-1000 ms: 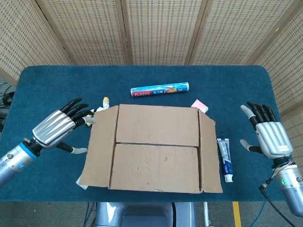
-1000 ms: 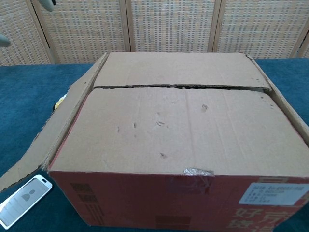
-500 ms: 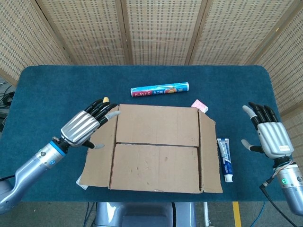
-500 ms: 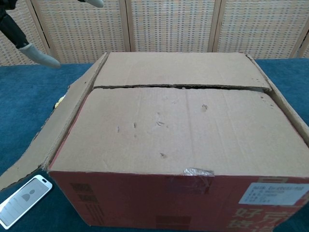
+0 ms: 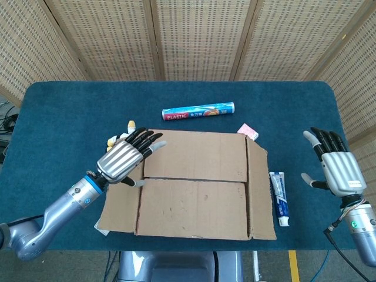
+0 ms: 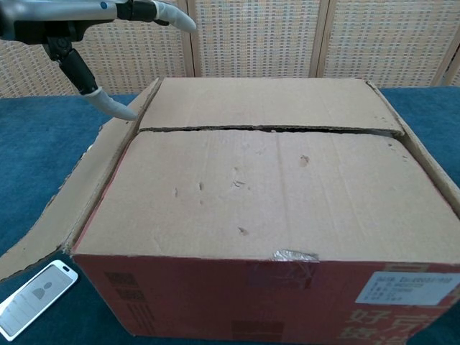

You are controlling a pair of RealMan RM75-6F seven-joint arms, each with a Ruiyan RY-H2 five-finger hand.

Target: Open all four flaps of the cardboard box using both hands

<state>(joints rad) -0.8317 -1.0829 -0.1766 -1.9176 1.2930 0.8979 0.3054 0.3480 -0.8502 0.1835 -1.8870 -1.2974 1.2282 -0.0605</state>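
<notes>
Since the picture from 1 second before, the left hand (image 5: 125, 159) had swung in from the open table and come over the box's left edge, fingers spread and holding nothing; the right hand (image 5: 337, 167) had barely shifted, well apart from the box on the right, fingers likewise apart and empty.

The brown corrugated cardboard box (image 5: 194, 185) sat in the middle of the blue felt-covered table (image 5: 70, 111). Of 4 flaps, the 2 narrow side flaps, left flap (image 5: 120, 197) and right flap (image 5: 260, 194), already lay folded outward. The 2 broad flaps, far flap (image 6: 266, 104) and near flap (image 6: 266, 194), were flat and shut, meeting along a ragged seam. So the job looked about half done, with both broad flaps left to lift.

The board was matte and stiff, dented in spots, with a scrap of silvery tape (image 6: 293, 255) at the front edge and red print on the front wall. In the chest view a pale fingertip (image 6: 113, 106) hovered at the seam's left end; whether it touched, I cannot tell.
</notes>
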